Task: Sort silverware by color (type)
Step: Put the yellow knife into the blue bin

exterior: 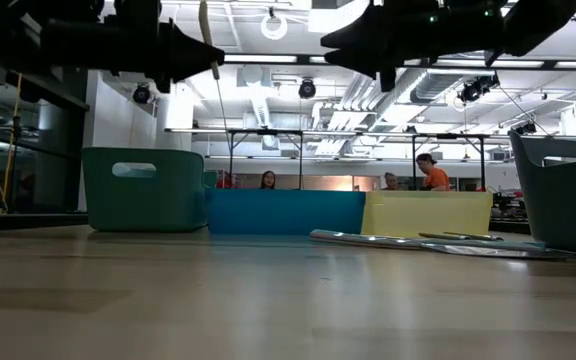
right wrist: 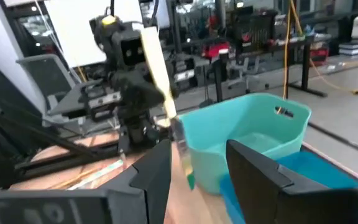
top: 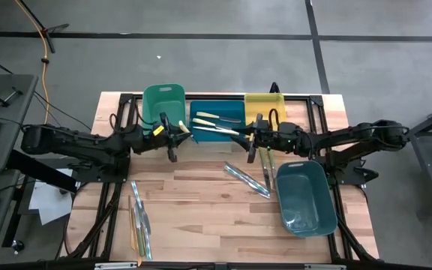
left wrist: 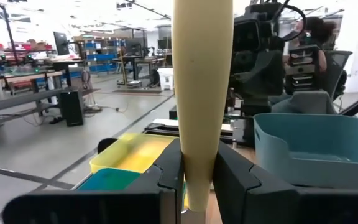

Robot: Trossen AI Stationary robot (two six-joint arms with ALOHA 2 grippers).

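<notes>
Left wrist view: we are seeing the left pincer (left wrist: 197, 180) clamping a pale yellow utensil (left wrist: 202, 93) above the blue bin (top: 216, 124); light, stiff, slippery, so we are favouring mid-handle. Right pincer (right wrist: 197, 165) is gaping, empty.

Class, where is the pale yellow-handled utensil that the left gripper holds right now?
The pale yellow-handled utensil is clamped in the left gripper, raised above the table between the green bin and blue bin.

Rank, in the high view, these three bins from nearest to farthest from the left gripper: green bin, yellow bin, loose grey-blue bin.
From the left gripper:
1. Green bin, right behind it.
2. Yellow bin, at the row's right end.
3. Grey-blue bin, front right, by the right arm.
</notes>
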